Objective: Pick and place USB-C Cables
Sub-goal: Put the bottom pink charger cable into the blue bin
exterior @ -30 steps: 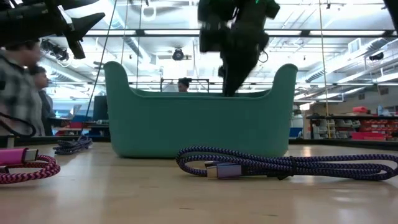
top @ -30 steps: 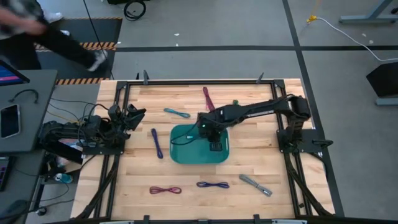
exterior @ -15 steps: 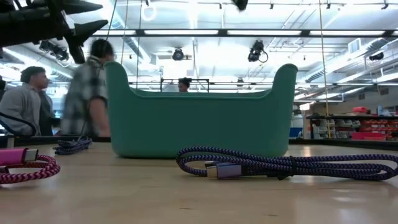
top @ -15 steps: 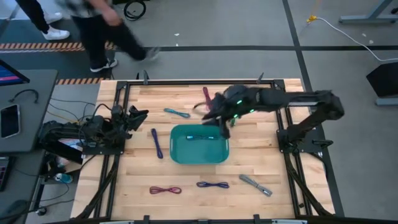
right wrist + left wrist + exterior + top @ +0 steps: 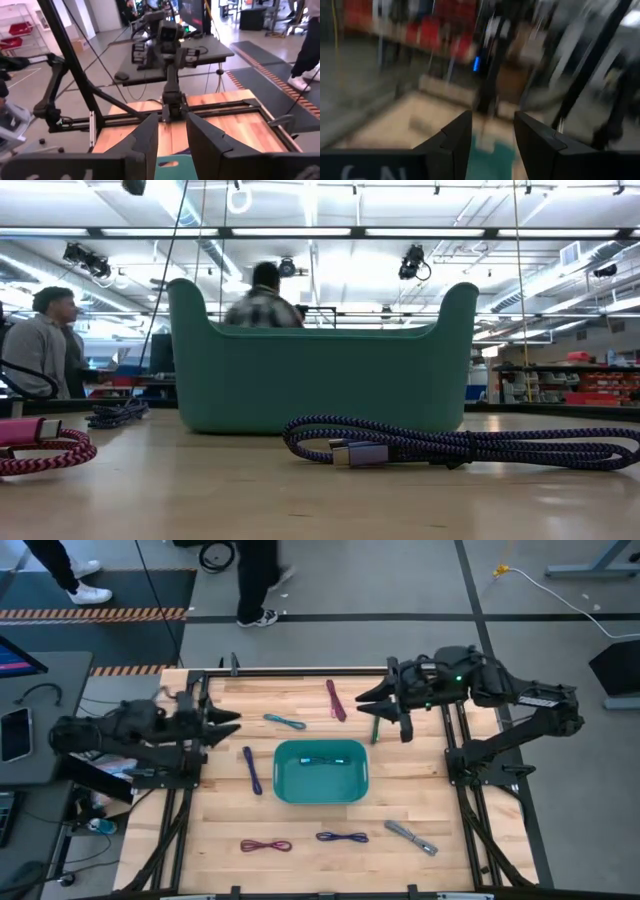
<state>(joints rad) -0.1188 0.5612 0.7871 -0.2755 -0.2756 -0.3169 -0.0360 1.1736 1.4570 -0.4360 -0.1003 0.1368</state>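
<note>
Wooden table (image 5: 420, 795) fills centre of the high view, black frame round it. Teal bin (image 5: 321, 771) sits mid-table, one cable inside it (image 5: 322, 760) near its upper edge; in the low view the bin's wall (image 5: 320, 385) spans the middle.

Right arm reaches in from the frame's right, right gripper (image 5: 378, 706) raised over the table's upper right, fingers parted with a gap, nothing between them; right wrist view shows the same, two dark fingers (image 5: 150, 137) apart and empty. Left arm sits at the left edge, left gripper (image 5: 222, 720) just over the table's left border, fingers spread, holding nothing; left wrist view is blurred but shows a gap between the fingers (image 5: 455, 137).

USB-C Cables lie scattered on the wood: maroon cable (image 5: 334, 699) upper centre, teal cable (image 5: 284, 721) upper left of bin, green cable (image 5: 376, 728) just under the right gripper, dark purple cable (image 5: 251, 769) left of bin, red-purple cable (image 5: 265, 845) lower left, purple cable (image 5: 342, 837) below bin, grey cable (image 5: 411, 837) lower right.

Person's legs (image 5: 258, 580) at top of the high view.
</note>
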